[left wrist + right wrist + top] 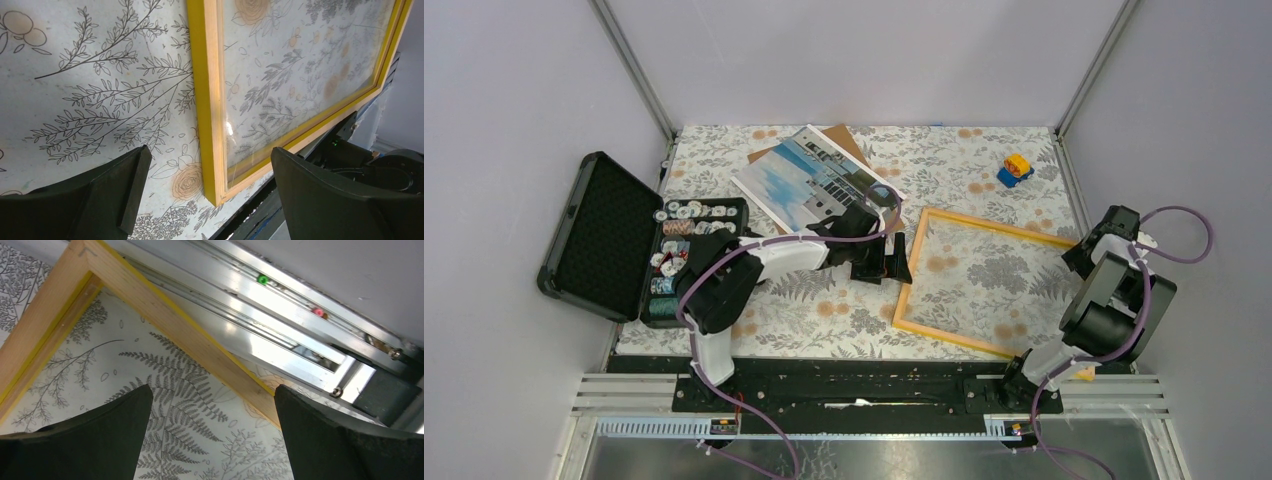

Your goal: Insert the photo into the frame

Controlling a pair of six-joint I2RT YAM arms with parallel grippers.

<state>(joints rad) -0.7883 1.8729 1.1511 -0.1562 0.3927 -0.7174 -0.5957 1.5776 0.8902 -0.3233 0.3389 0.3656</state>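
The photo [809,180], a print of blue sky and a white building, lies tilted at the back left of the floral table. The yellow-orange frame [912,266] lies flat at centre right, the cloth showing through its pane. My left gripper [882,262] hovers open just left of the frame's left rail. In the left wrist view the frame's near corner [205,100] sits between the spread fingers of the left gripper [210,195]. My right gripper [1079,258] is open over the frame's right side. The right wrist view shows a frame corner [165,310] beyond the empty right gripper [212,435].
A brown backing sheet [842,140] pokes out from under the photo. An open black case [594,235] holding poker chips stands at the left edge. A small blue and yellow toy [1016,168] sits at the back right. An aluminium rail [250,325] borders the table beside the frame.
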